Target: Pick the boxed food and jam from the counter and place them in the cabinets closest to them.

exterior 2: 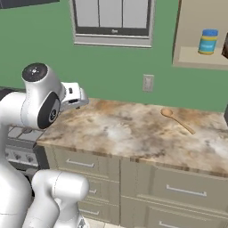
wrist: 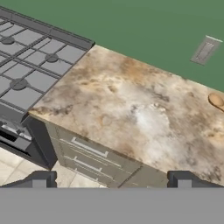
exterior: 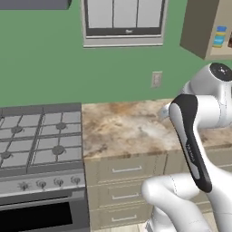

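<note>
Arm folded above the bench [exterior: 122, 127], tool [wrist: 111, 177] wide open and empty.
Left base view: elbow hid the bench's right part. Right base view: a blue-lidded jar [exterior 2: 208, 41] stood in the cabinet [exterior 2: 196, 58]; a wooden spoon [exterior 2: 177, 119] lay on the bench. Hand view: spoon cut off; boxed food and jam not made out.

Left base: behind arm, forward-down, stove [exterior: 38, 140] left | Right base: same, spoon [exterior 2: 178, 119] far right | Hand: near, downward | Shared: counter [exterior: 122, 127], wall outlet [exterior 2: 148, 83]
</note>
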